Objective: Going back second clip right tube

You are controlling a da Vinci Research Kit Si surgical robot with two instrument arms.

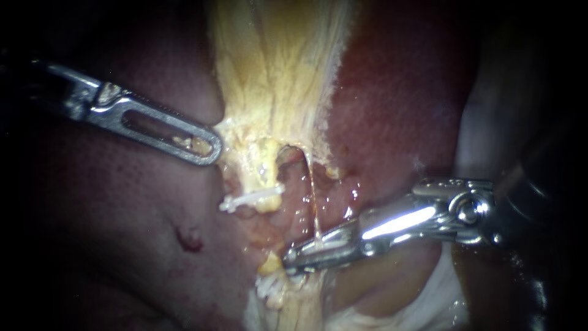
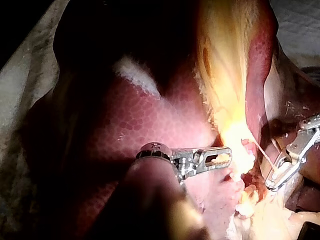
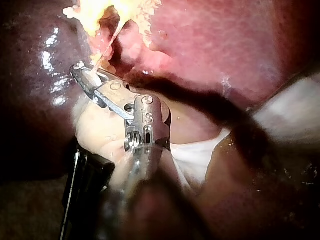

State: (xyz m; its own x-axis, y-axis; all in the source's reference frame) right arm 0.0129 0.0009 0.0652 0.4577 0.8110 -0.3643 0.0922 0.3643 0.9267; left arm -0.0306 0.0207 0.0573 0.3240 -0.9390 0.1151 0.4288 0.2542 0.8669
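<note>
Right instrument [image 1: 300,256] holds its jaws closed on the thin right tube [image 1: 312,196], just beside the clip [image 1: 252,199] on the neighbouring stalk; left instrument [image 1: 208,149] pinches yellow tissue [image 1: 275,79]; a skewed pull-back could, I judge, snag and tear the taut tube.

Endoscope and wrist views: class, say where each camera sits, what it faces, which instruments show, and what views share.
Endoscope view: close in, facing a white clip; left instrument and right instrument both show.
Left wrist view: on the left arm, looking along its shaft at the liver; both instruments show.
Right wrist view: on the right arm, looking along its shaft; it alone shows.
All three share the right instrument.
</note>
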